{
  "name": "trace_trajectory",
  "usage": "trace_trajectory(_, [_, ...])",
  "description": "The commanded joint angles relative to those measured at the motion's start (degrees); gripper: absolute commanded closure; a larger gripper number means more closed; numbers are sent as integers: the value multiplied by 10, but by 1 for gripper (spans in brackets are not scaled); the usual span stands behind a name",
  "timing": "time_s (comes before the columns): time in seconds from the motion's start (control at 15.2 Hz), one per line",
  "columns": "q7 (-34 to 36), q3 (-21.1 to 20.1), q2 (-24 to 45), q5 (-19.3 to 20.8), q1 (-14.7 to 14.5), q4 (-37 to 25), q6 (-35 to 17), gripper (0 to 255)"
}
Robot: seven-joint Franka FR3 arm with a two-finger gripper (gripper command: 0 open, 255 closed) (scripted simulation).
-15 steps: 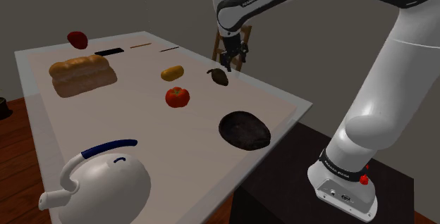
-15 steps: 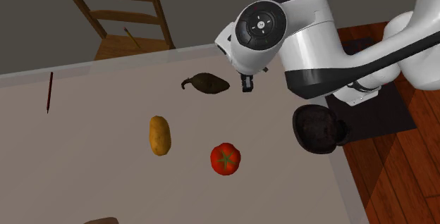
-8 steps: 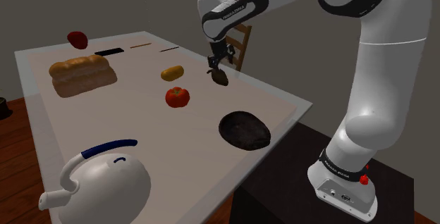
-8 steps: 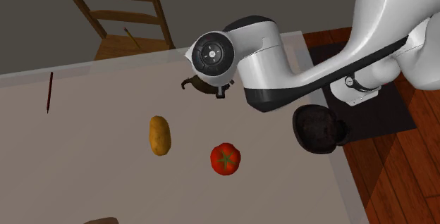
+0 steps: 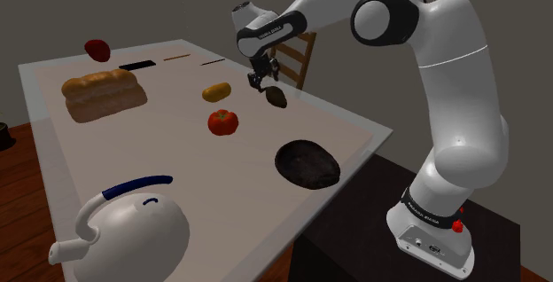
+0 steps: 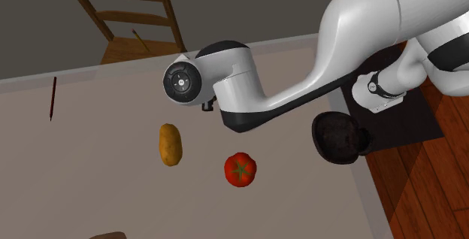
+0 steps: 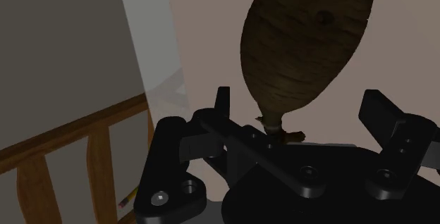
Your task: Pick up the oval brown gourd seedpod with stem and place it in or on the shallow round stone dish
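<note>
Approach to the grasp. The hand [image 5: 258, 81] hangs low over the table [image 5: 346, 129] with its fingers [image 7: 223, 104] spread wide and empty, evidently to straddle the brown gourd seedpod [image 7: 307, 43]. The pod's stem end lies between them, untouched. The seedpod rests on the table, well apart from the dark stone dish [image 5: 307, 164] nearer the stand.

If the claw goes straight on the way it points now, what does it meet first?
Most likely the brown seedpod, stem end first: it lies straight ahead between the claw's open fingers.
</note>
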State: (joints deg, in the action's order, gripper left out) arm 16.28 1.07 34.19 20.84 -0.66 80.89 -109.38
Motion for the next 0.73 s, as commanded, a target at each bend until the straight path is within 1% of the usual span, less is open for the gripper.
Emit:
trace_trajectory(0.0, [1,2,6,2,3,4,-12,0])
trace_trajectory(0.33, [4,4,16,5,9,23,-41,0])
trace_trajectory(0.66, [4,4,16,5,9,22,-41,0])
